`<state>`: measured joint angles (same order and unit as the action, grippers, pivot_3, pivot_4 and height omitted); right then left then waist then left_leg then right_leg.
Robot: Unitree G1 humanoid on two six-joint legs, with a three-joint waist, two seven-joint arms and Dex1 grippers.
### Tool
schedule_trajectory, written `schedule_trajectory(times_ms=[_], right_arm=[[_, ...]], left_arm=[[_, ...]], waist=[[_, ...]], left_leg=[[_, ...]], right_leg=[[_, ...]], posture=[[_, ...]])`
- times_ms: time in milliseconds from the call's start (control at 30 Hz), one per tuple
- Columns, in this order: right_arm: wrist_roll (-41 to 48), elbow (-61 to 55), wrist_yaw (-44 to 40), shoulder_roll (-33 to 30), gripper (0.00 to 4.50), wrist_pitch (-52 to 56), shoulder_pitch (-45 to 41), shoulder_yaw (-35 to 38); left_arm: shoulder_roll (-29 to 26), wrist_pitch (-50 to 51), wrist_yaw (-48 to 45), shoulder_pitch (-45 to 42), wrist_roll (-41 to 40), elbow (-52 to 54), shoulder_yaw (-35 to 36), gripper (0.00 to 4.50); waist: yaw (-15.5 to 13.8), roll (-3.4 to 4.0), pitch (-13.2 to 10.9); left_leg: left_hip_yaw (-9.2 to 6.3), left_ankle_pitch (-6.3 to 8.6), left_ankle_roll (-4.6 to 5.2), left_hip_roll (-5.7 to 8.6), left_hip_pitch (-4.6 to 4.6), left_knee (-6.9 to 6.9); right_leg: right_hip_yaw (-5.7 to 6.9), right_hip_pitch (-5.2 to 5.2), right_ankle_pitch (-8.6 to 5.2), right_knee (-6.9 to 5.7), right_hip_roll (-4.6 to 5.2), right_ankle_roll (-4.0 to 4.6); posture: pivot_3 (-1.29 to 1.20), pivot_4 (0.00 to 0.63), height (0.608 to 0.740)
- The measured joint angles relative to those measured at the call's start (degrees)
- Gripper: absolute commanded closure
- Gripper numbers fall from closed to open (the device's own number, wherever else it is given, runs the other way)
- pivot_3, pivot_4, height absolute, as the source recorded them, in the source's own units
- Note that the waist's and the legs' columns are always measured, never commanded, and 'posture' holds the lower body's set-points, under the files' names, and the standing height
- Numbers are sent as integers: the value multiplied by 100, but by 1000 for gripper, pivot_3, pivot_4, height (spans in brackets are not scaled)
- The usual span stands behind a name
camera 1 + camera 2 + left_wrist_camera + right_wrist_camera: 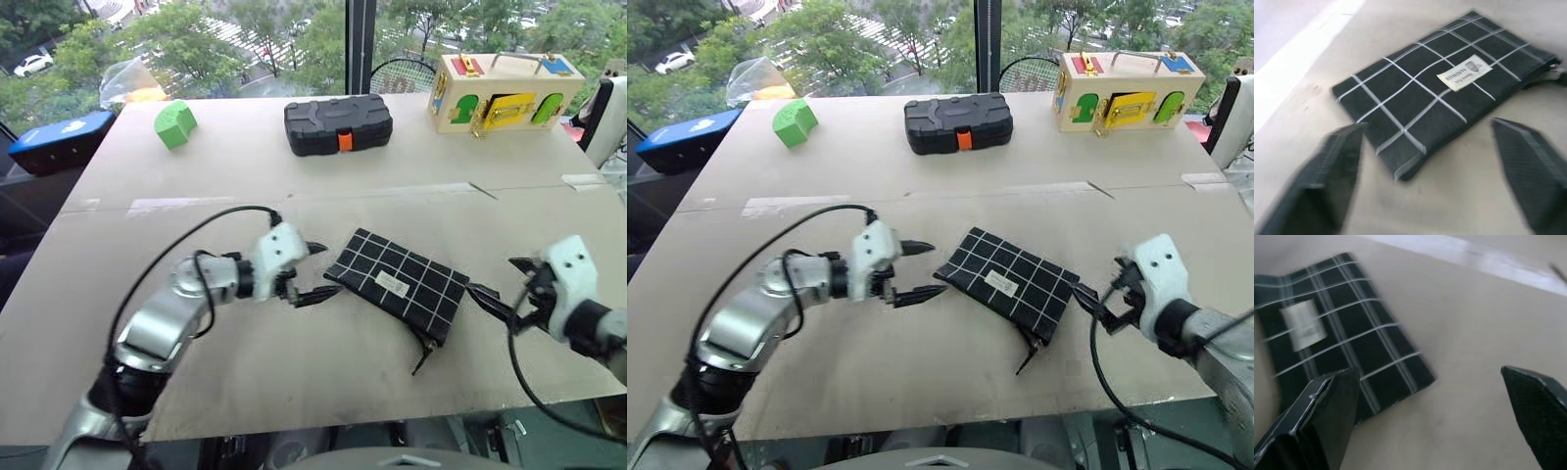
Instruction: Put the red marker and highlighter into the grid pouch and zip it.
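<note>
The grid pouch lies flat on the tabletop, near the front edge and between the two arms, label side up, one corner turned toward the left pincer and its zipper cord trailing off the corner nearest the robot. It looks closed along every edge that shows, and neither the red marker nor the highlighter lies loose on the tabletop, so my reading is that both are already inside and the zipping is done or all but done; whether the zipper has run fully to its end I cannot tell. Farther back on the tabletop, well apart from the pouch, stand a wooden latch box, a black case with an orange latch, and a green block. The left pincer is released, its fingers spread wide just beside the pouch's left corner and grasping nothing; the right pincer is likewise released and empty, just off the pouch's right end. As a judgement, the step in hand is the letting go after the zip. The next move calls only for a check of the zipper end, and a short pull on the cord if a gap remains.
</note>
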<state>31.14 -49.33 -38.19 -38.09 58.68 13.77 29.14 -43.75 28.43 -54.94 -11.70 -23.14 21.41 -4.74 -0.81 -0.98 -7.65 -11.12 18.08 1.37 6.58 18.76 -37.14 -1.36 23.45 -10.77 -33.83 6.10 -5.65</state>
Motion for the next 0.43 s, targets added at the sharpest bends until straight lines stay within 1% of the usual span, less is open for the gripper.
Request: schedule_trajectory(times_ms=[67,100,167,200,300,367,433], right_arm=[[81,13,-622,-117,0,-549,703,529],[113,27,-1018,-127,0,-910,1109,930],[139,25,-1430,-96,0,-1328,1582,1362],[128,43,-1770,-21,0,-1696,2052,1698],[56,115,-2277,179,0,-2401,2664,2128],[-55,339,-2666,402,0,-3039,3238,2569],[-139,585,-2820,461,0,-3389,3424,2786]], left_arm=[[-153,62,-184,430,-326,71,420,34],[-259,101,-357,782,-560,92,745,34],[-376,115,-583,1205,-825,190,1101,34],[-490,154,-765,1552,-1057,295,1426,34],[-682,201,-1008,2003,-1284,331,1922,34],[-816,205,-1193,2526,-1311,300,2273,34],[-819,225,-1259,2702,-1319,264,2366,34]], waist=[[-3,1,-1],[-4,0,-1],[-6,0,-2],[-9,0,-2],[-23,14,-8],[-29,17,-10],[-35,10,-14]], left_leg=[[2,1,1,-1,-3,1],[1,1,1,-4,-3,0],[4,2,2,-6,-1,2],[4,3,3,-8,-4,5],[7,15,22,-9,-4,3],[12,17,25,-8,-7,4],[20,22,26,-9,-5,1]], right_leg=[[-2,0,0,1,0,0],[-1,1,0,0,-2,1],[-3,1,-2,1,-2,-1],[-2,1,-5,0,-3,-5],[-2,0,-13,-1,-1,-18],[-5,-3,-14,-1,0,-18],[-12,-3,-16,-1,1,-20]], posture=[[0,150,740],[0,150,740],[0,150,740],[0,150,740],[0,150,740],[0,150,740],[0,150,740]])
